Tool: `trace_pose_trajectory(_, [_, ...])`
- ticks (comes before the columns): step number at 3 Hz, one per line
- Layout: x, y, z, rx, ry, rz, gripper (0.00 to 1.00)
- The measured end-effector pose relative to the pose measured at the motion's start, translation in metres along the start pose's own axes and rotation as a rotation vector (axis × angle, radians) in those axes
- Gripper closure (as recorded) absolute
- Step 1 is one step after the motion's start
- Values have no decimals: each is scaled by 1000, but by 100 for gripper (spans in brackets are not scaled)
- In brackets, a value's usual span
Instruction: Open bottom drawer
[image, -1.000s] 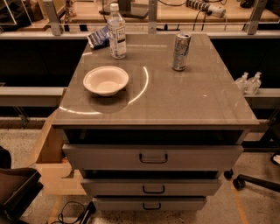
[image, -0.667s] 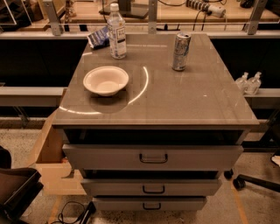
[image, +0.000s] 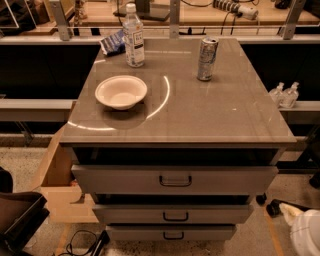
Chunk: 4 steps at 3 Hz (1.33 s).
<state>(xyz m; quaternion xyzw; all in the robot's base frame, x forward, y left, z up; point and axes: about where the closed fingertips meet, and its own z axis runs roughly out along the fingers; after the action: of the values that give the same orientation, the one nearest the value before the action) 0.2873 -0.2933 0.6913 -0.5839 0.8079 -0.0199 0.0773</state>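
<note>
The grey cabinet has three drawer fronts stacked at its front. The bottom drawer (image: 150, 233) is the lowest and narrowest, with a small dark loop handle (image: 173, 235), and its front sits set back under the middle drawer (image: 220, 214). The top drawer (image: 225, 179) is the widest and stands out furthest. My gripper (image: 301, 229) shows only as a white rounded shape at the lower right corner, to the right of the bottom drawer and apart from it.
On the cabinet top (image: 215, 115) stand a white bowl (image: 121, 91), a water bottle (image: 134, 36), a drink can (image: 207, 58) and a blue packet (image: 112, 43). A cardboard box (image: 56, 175) stands at the left. A dark chair base (image: 272, 206) lies at the right. A dark object (image: 17, 220) and cables (image: 82, 242) are at the lower left.
A white rounded shape has come into view at the lower right corner. The drawers and the things on the cabinet top have not moved.
</note>
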Motion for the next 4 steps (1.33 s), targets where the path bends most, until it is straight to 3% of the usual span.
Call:
trace_pose_trajectory(1, [1,9,74,-9,59,-9,0])
trace_pose_trajectory(2, [-3,14,139,-8,79,-32,0])
trace_pose_trajectory(4, [-14,28,225,-44,66,-41,0])
